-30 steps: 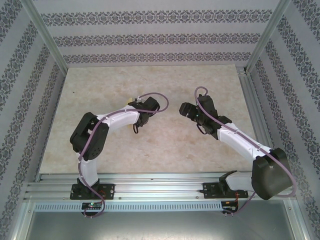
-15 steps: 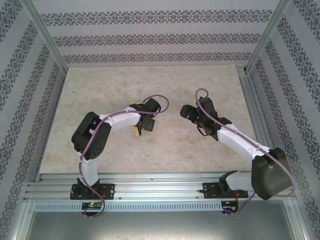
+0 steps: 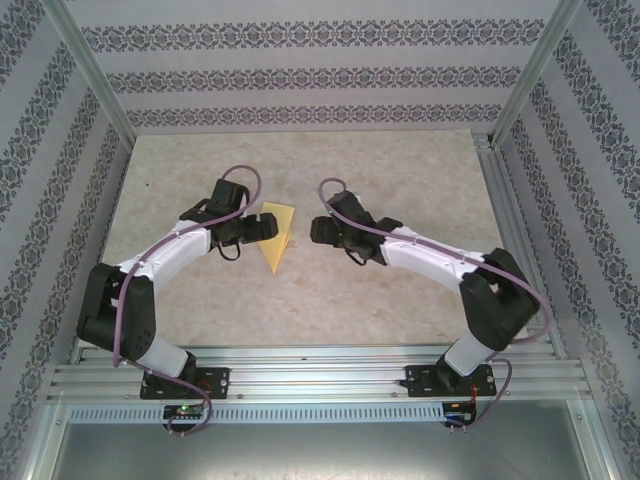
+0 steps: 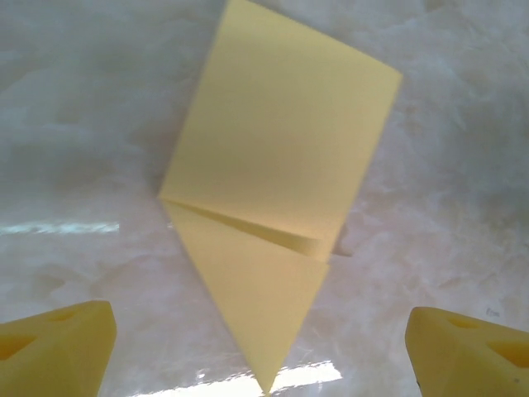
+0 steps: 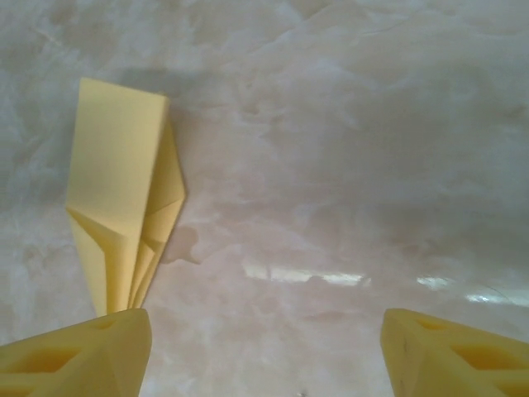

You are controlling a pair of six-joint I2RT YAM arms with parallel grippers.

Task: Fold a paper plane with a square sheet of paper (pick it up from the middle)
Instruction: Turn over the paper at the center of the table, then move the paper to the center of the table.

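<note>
Reaching in from the left, the left arm's black two-finger gripper [image 3: 262, 226] sits just beside the left edge of the paper. Its wrist camera shows two yellow fingertips [image 4: 59, 346] spread wide with the paper lying untouched on the table between them, so it stands wide open and holds nothing.

Next to the right lies the small yellow-orange folded paper plane [image 3: 278, 236], resting on the pale marbled beige table top [image 3: 400, 160] about midway between the two grippers. Its long axis runs near to far. The sharp tip points toward the near edge, and the broad end lies toward the far wall, leaning slightly right. There is one plane, and there are two arms and two grippers, each with two yellow fingertips.

The paper is plain, without print or marks. From the left wrist it reads as a broad four-sided panel at the far end joined to a narrow triangle that tapers to the tip. A slanted fold crosses where they meet, and its edge lifts a little and casts a thin shadow. From the right wrist the plane looks slimmer, with layered creases running down toward the tip.

Farther right, the right arm's black two-finger gripper [image 3: 318, 231] faces the plane across a small gap. Its two yellow fingertips [image 5: 74, 356] are also held well apart, open, with nothing gripped. The plane's tip lies close by the left one.
</note>
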